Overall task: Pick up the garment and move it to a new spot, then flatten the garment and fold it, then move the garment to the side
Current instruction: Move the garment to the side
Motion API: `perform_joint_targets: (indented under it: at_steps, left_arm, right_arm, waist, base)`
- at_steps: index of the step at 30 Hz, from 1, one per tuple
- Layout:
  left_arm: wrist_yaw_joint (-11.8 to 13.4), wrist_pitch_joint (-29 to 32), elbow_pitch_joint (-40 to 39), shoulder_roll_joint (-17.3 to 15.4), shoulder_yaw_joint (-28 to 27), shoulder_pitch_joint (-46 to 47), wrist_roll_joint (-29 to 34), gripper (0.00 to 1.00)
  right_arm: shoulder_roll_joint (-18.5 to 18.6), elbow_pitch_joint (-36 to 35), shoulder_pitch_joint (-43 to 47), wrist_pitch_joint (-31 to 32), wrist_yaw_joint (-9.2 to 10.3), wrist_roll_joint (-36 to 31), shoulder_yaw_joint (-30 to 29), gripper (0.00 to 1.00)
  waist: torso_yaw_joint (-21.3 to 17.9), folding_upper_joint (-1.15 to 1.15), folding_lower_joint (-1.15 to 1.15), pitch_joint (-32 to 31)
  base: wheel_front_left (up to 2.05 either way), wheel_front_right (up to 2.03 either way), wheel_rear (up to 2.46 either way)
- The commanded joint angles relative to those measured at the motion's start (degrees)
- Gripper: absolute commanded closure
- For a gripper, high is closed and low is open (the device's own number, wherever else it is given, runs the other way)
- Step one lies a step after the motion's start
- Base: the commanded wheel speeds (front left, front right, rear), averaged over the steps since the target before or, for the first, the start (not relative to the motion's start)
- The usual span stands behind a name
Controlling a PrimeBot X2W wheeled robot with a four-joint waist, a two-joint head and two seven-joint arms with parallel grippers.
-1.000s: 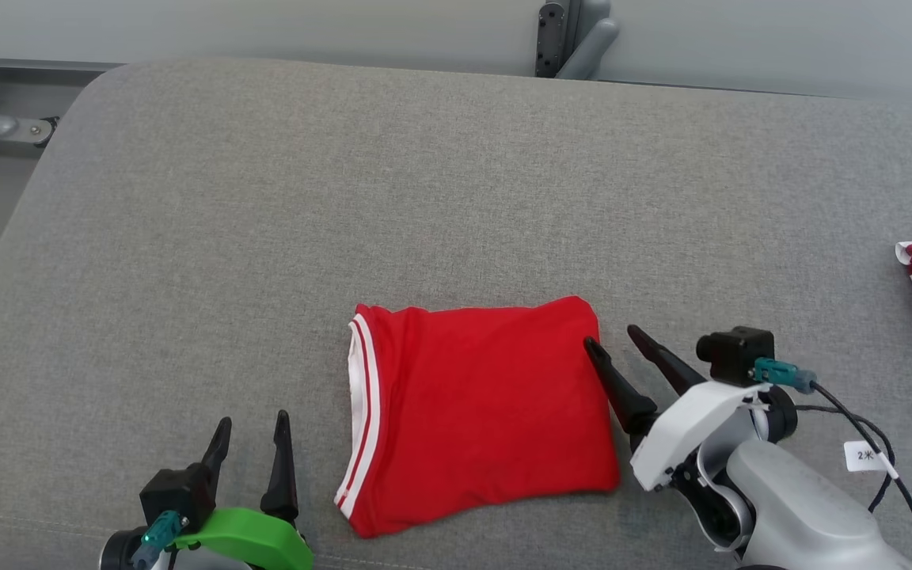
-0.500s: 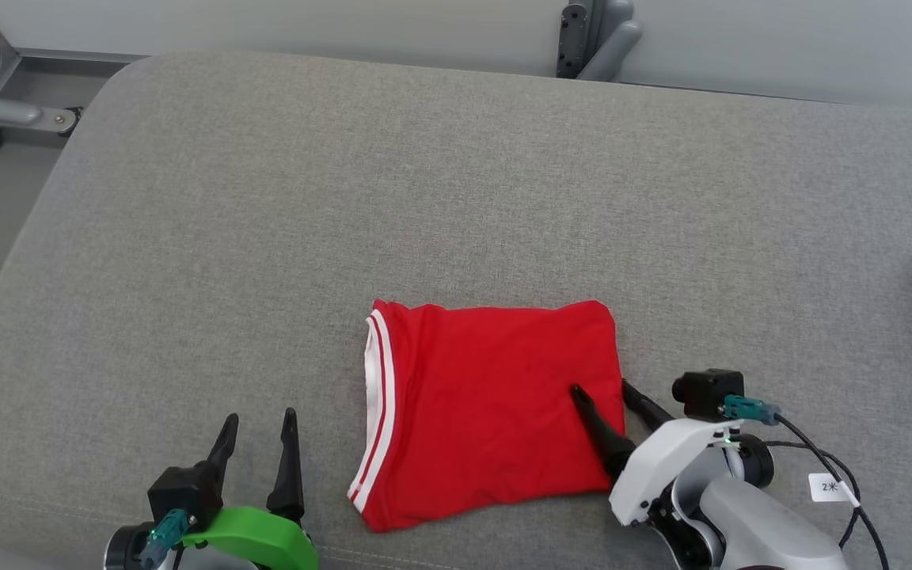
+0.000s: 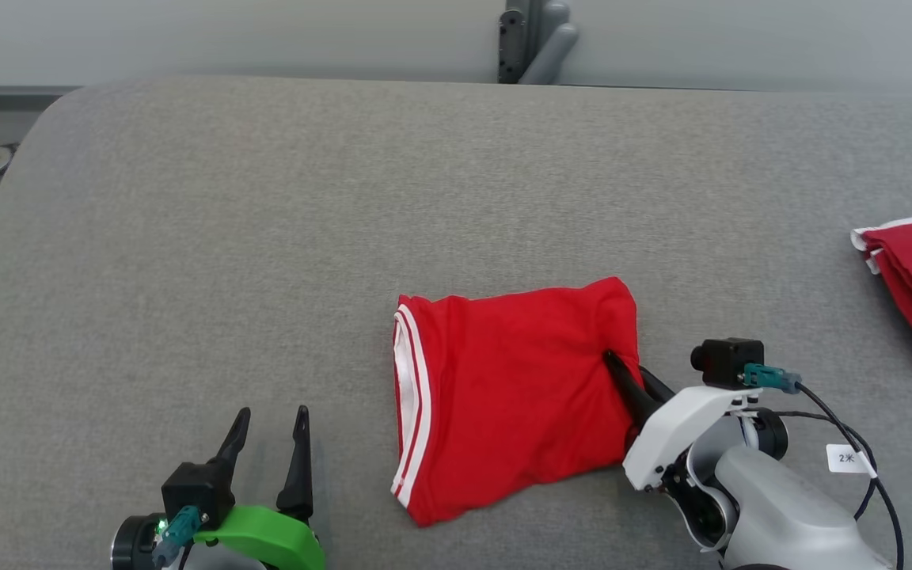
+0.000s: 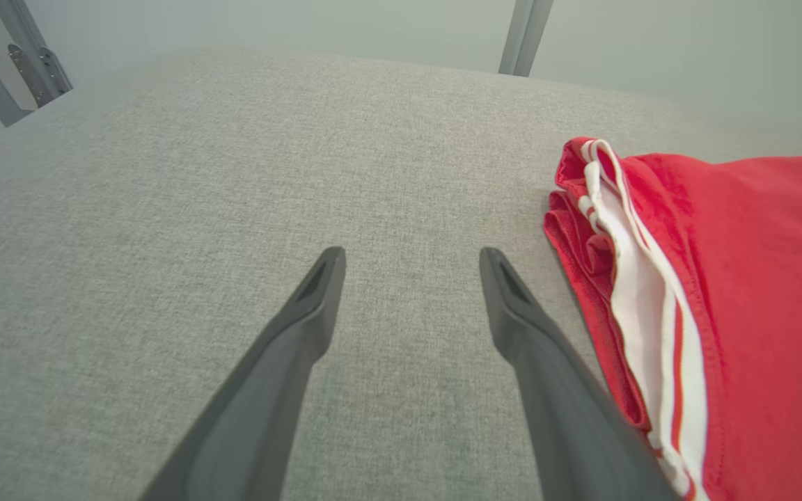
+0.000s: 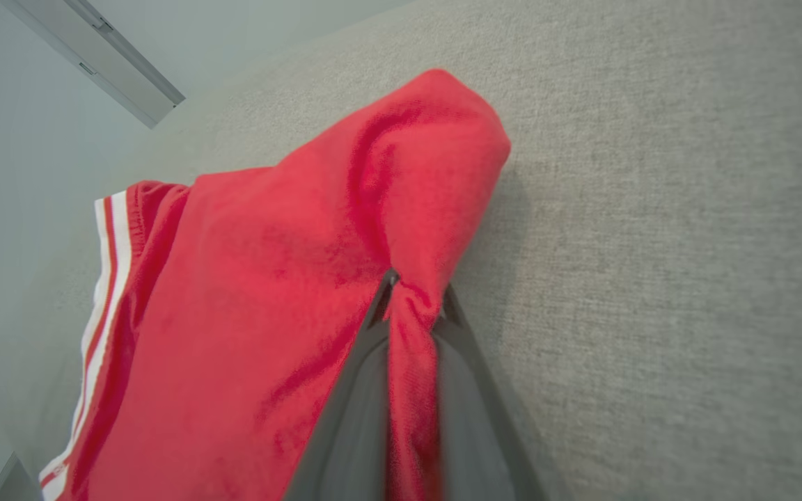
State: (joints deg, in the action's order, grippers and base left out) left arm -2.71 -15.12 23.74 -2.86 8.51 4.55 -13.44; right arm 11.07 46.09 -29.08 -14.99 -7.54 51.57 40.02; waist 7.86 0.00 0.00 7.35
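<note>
The grey padded surface point(image 3: 226, 237) is stretching wide ahead of both grippers. The folded red garment point(image 3: 503, 388) is lying on it, just ahead and to the left of the right gripper point(image 3: 624, 364), whose fingers are clamping a bunched ridge of its right edge. The left gripper point(image 3: 272, 412) is resting with its fingers apart, and the white-striped hem is lying just to its right. Moving the garment aside is probably calling for a low, slow pull, so that the small pinch is carrying every layer without opening the fold.

head: above, facing down | wrists: low, close | shared: red garment point(image 3: 515, 388)
</note>
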Motion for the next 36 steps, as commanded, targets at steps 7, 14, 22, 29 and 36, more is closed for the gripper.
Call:
perform_joint_targets:
  at_steps: [7, 14, 22, 29, 36]
  left_arm:
    - [-1.02, 0.01, 0.32, -0.14, -0.69, 0.06, 1.52, 0.0]
    - [-1.57, 0.01, 0.65, -0.15, -0.64, 0.26, 2.07, 0.0]
    - [-2.19, 0.01, 0.86, -0.17, -0.78, 1.53, 3.06, 0.0]
    - [-2.58, 0.01, 0.69, -0.17, -1.39, 1.88, 4.14, 0.0]
    - [-3.05, 0.01, 0.13, -0.18, -1.76, 2.48, 5.29, 0.0]
  right_arm:
    - [-0.95, -1.09, 2.85, -0.22, 0.12, -2.63, -2.78, 1.0]
    - [-2.02, -2.25, 4.18, -0.23, 0.11, -3.61, -3.35, 1.0]
    - [-2.97, -3.81, 5.29, -0.22, 0.11, -3.63, -3.07, 1.0]
    - [-3.78, -5.36, 5.45, -0.2, 0.1, -3.95, -2.59, 1.0]
    - [-3.74, -6.37, 5.67, -0.2, 0.1, -3.78, -2.08, 1.0]
  waist:
    - [-14.31, 0.0, 0.0, -2.55]
    - [-24.03, 0.0, 0.0, -2.68]
    - [-31.24, 0.0, 0.0, -2.1]
    - [-35.55, 0.0, 0.0, -1.28]
    - [-38.34, 0.0, 0.0, 0.12]
  base:
    - [0.0, 0.0, 0.0]
    - [0.0, 0.0, 0.0]
    - [0.0, 0.0, 0.0]
    - [0.0, 0.0, 0.0]
    - [0.0, 0.0, 0.0]
